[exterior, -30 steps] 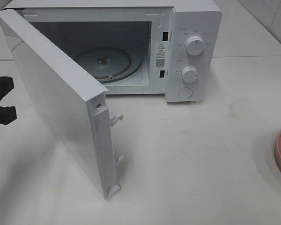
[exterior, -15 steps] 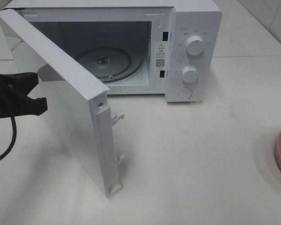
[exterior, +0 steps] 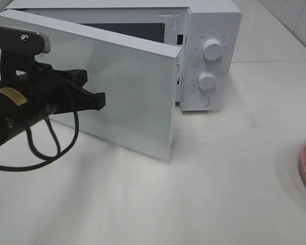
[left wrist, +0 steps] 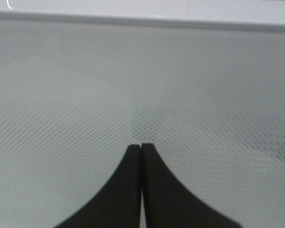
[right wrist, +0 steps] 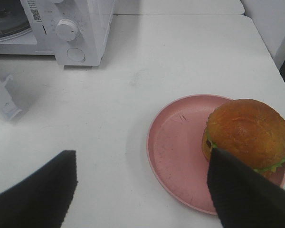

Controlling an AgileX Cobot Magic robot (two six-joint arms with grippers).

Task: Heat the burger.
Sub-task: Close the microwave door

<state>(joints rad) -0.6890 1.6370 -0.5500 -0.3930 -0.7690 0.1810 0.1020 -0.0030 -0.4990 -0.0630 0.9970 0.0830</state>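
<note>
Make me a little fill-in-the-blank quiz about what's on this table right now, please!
1. The burger sits on a round plate coloured ____.
2. The left gripper is shut, its tips against the microwave's ____.
3. The front panel of the microwave carries ____ round knobs.
4. The right gripper's jaws stand ____.

Missing words: pink; door; two; open

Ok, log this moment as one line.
left gripper: shut, tips against microwave door | door: partly closed | right gripper: open, empty | burger: on pink plate, not in microwave
</note>
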